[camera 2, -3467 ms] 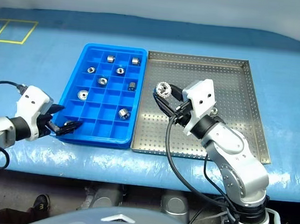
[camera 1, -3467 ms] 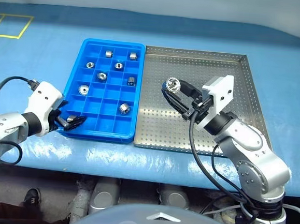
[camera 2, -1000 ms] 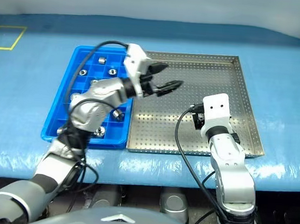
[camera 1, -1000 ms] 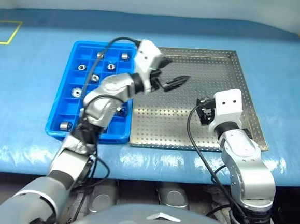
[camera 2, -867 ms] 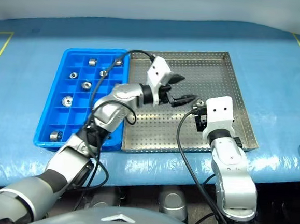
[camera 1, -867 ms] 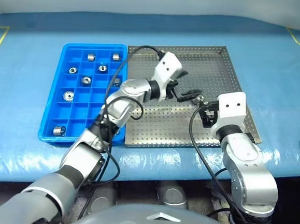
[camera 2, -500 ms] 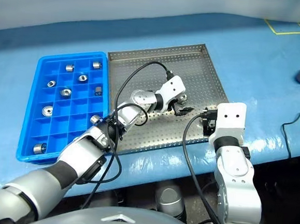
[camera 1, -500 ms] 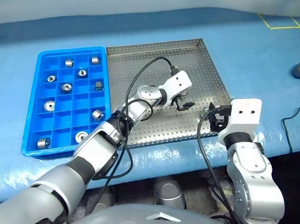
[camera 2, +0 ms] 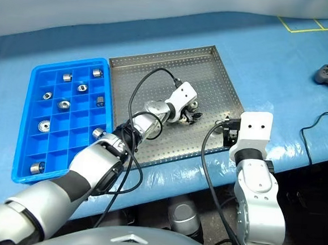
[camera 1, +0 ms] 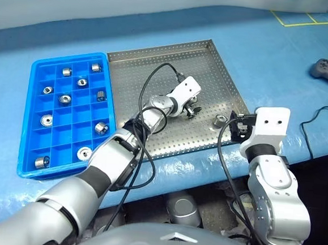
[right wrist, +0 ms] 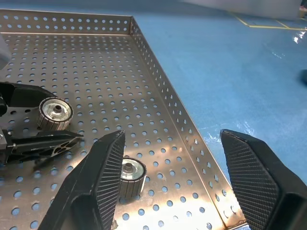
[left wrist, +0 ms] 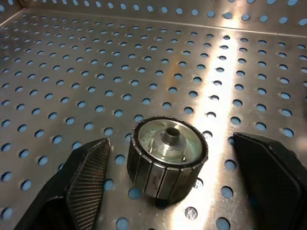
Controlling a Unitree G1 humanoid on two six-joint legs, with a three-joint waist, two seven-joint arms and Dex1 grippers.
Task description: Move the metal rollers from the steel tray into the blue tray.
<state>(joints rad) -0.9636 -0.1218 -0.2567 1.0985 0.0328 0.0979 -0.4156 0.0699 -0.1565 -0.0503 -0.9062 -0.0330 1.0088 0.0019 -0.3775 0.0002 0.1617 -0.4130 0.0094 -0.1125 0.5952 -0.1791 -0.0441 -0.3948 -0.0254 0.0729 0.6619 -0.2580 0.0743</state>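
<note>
Left pincer [left wrist: 168, 191]: fingers apart, either side of one roller [left wrist: 167, 160] on the steel tray [camera 1: 213, 69]; contact not discernible. Rear parts of the fingers cut off at the frame edge.
Right pincer [right wrist: 175, 191]: fingers apart, nothing between them; second roller [right wrist: 131, 175] just ahead, partly behind one finger [right wrist: 96, 187].
Blue tray [camera 1: 27, 163]: beside the steel tray, well away from both pincers; several rollers in compartments.
</note>
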